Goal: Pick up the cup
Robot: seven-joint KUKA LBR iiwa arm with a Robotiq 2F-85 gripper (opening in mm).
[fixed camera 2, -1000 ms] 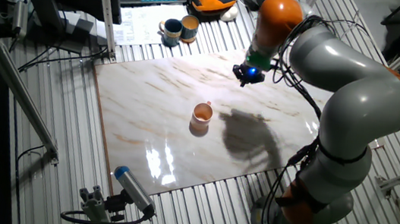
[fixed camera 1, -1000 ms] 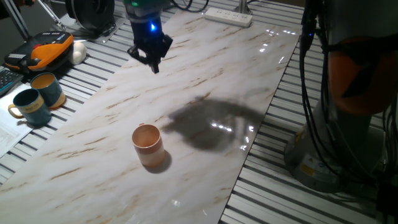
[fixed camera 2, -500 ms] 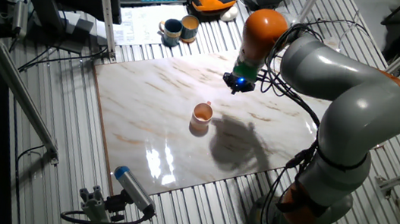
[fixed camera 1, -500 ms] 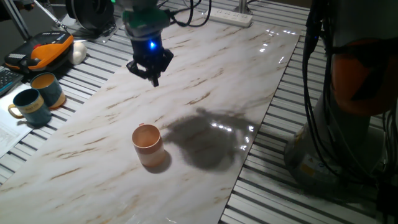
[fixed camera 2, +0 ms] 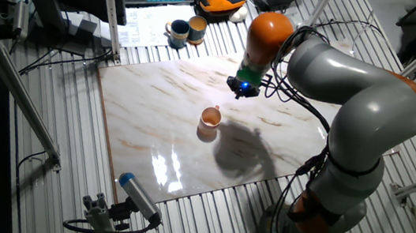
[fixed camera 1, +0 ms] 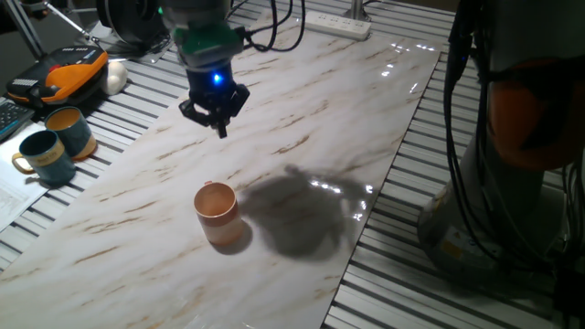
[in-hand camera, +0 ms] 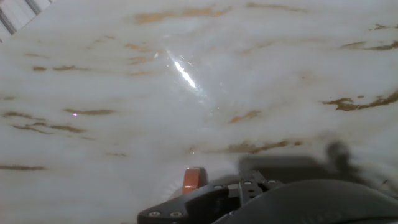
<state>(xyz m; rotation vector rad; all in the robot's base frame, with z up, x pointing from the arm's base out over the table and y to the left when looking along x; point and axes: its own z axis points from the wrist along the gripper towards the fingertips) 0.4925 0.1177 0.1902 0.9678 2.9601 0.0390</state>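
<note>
A: One fixed view shows the cup (fixed camera 1: 217,212) upright on the marble table (fixed camera 1: 366,119), near the front. The gripper (fixed camera 1: 216,117) hangs above the table, further back than the cup, well apart from it.

B: And its fingers?

A: Pointing down, but I cannot tell if they are spread.

B: The other fixed view?

A: The cup (fixed camera 2: 210,118) stands mid-table, the gripper (fixed camera 2: 241,89) up and right of it.

B: Hand view?

A: Marble, dark gripper parts and the cup's handle at the bottom edge, blurred.
</note>
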